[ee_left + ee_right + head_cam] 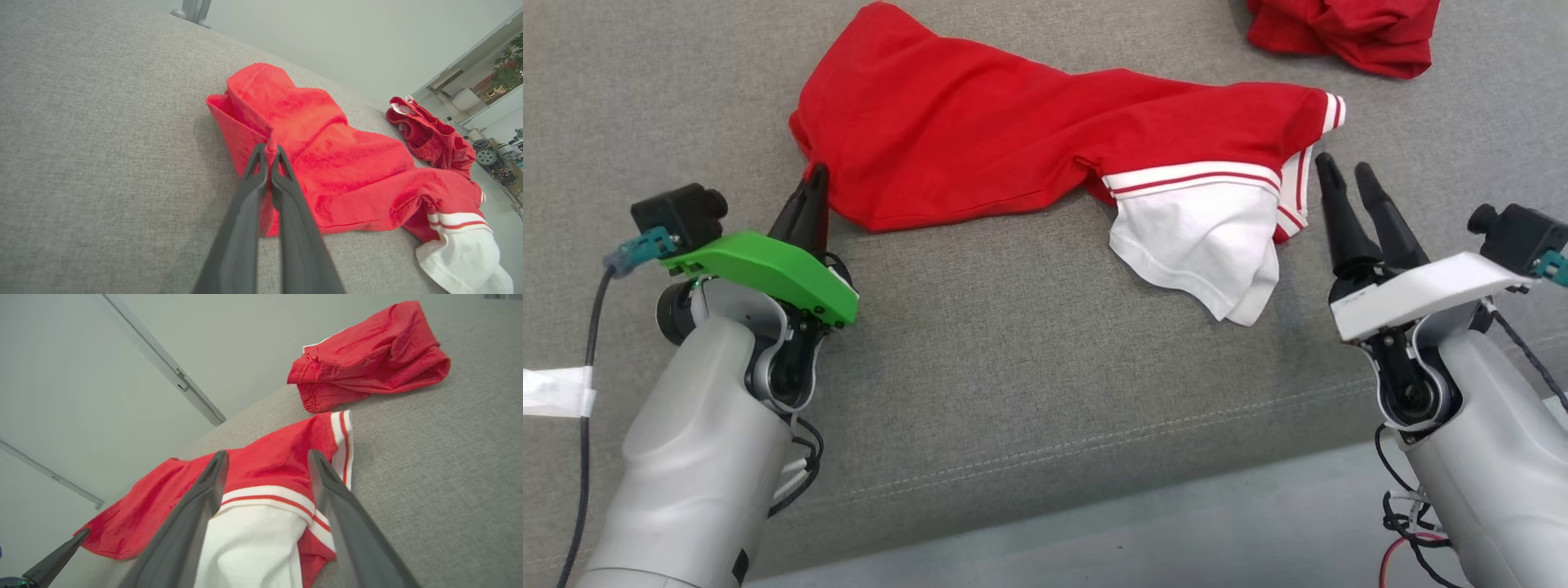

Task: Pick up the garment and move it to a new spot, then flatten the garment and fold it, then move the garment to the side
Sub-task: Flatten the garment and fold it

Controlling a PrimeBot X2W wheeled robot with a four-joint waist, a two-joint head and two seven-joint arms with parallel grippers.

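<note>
The garment [980,131] is red with white striped cuffs and a white part, and it lies rumpled across the grey cushion [1013,343]. My left gripper [815,173] is shut on a fold at its near-left corner; in the left wrist view the fingers [282,175] pinch red cloth of the garment [347,175]. My right gripper [1345,166] stands open just beside the striped right edge, apart from the cloth. From the right wrist, the gripper [267,457] frames the garment [282,461] between spread fingers. The left gripper's tip [57,555] shows at lower left.
A second red garment [1347,33] lies bunched at the cushion's far right corner, also seen as a red heap [429,134] and a folded bundle [367,355]. The cushion's front seam [1094,441] runs near me, with pale floor [1176,523] beyond. White tape [556,392] marks the left.
</note>
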